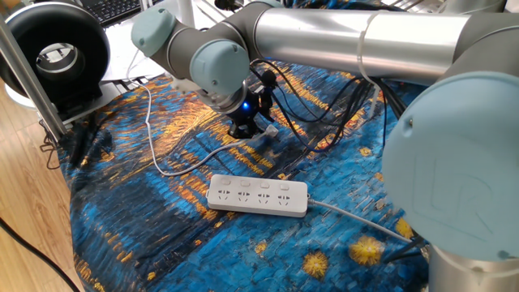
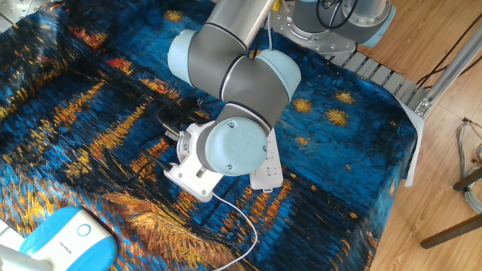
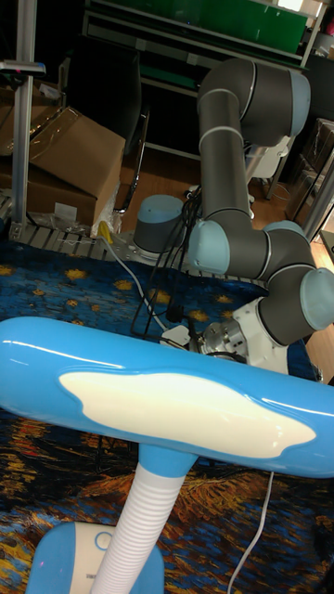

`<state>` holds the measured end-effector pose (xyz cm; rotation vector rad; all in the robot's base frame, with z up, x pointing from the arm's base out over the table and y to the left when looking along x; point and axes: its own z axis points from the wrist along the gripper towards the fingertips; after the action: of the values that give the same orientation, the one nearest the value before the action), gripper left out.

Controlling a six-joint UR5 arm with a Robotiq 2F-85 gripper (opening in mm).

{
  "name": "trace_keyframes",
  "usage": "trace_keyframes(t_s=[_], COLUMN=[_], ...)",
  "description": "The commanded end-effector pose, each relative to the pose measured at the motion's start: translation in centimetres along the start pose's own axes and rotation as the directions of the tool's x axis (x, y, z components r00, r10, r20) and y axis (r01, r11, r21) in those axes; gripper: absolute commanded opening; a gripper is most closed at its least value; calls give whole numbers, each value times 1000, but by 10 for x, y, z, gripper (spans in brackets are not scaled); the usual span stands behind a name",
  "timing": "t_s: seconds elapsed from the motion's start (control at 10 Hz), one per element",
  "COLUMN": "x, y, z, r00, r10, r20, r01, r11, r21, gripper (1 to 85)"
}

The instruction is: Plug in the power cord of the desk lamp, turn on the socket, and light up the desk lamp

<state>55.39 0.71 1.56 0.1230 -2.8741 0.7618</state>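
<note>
My gripper is low over the cloth behind the socket, a white four-outlet strip. The power cord runs as a thin white line across the cloth and ends between the black fingers, which look shut on its plug. In the other fixed view the wrist covers the gripper; the socket shows only partly beneath it, and the power cord trails out below. The desk lamp fills the front of the tall view with its blue-and-white head. Its base sits at the cloth's corner.
A black ring-shaped device stands at the back left beside a metal post. Black cables lie on the cloth behind the gripper. The strip's thicker cable leads off to the right. Cardboard boxes stand beyond the table.
</note>
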Motion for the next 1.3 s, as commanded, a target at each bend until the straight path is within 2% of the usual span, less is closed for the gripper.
trace_keyframes(t_s=[0.0,0.1,0.2,0.3,0.7,0.9,1.2], x=[3,5,7,7,8,11,12], y=[13,10,-2,-7,-2,-5,0], z=[-2,-2,-3,-4,-3,-2,1], r00=[998,998,998,998,997,996,994], r10=[54,58,59,58,74,82,103], r20=[-18,-24,-23,-18,-26,-34,-49], r01=[-55,-59,-59,-58,-75,-82,-104], r11=[997,997,998,998,997,997,995], r21=[-53,-46,-3,9,-10,-3,-13], gripper=[360,347,330,323,323,310,303])
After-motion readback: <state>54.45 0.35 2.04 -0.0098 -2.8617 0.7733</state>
